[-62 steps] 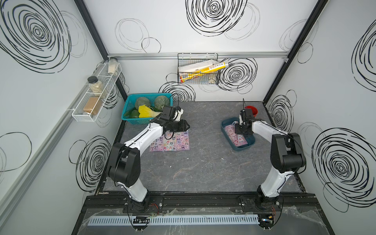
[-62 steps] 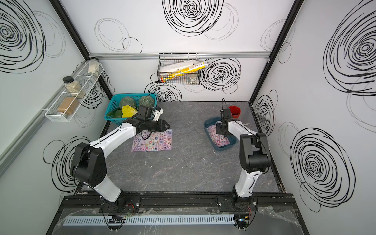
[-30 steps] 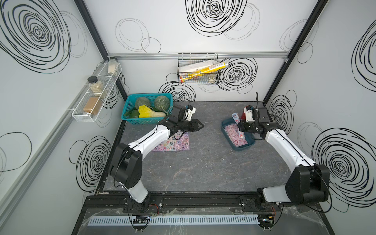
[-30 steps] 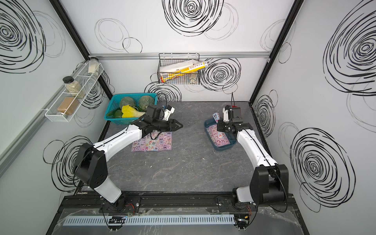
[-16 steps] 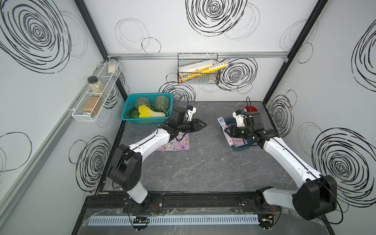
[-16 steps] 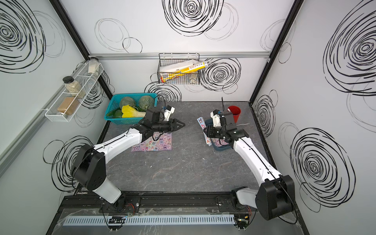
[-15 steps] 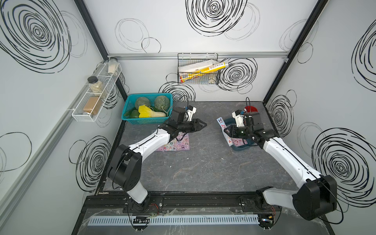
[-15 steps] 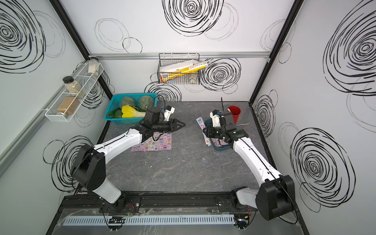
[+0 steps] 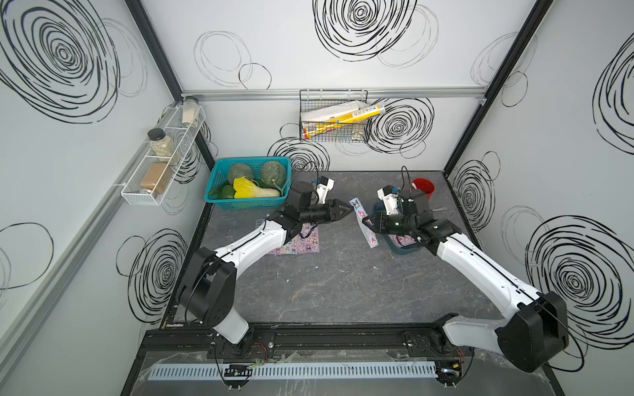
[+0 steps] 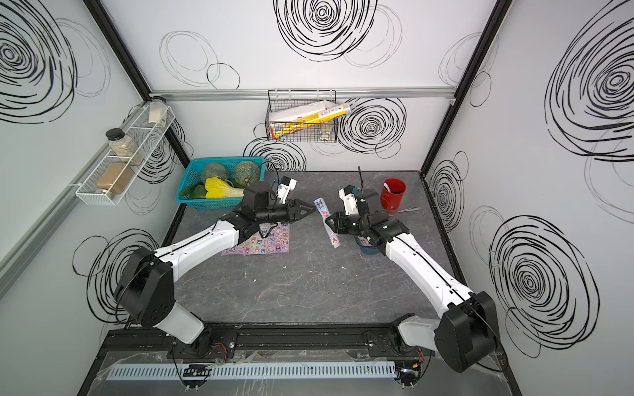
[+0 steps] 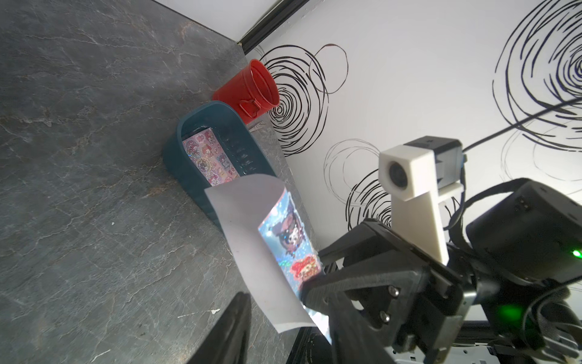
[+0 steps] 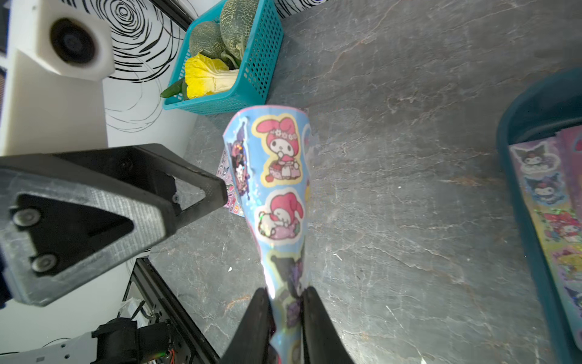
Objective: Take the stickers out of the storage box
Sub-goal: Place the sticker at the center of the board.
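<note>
White arm links (image 9: 254, 241), black joints (image 9: 206, 295), black screwed jaws; white cameras (image 11: 406, 170)

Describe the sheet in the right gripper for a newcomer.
The dark teal storage box sits far right on the table, beside the red cup. Just inward of it, the right gripper pinches a pale blue sticker sheet: the only one airborne and curled.

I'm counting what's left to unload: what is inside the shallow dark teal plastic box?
Pink and lilac cartoon sticker sheets lie in the shallow dark teal plastic box. The top sheets cover whatever lies beneath, so their number cannot be told.
</note>
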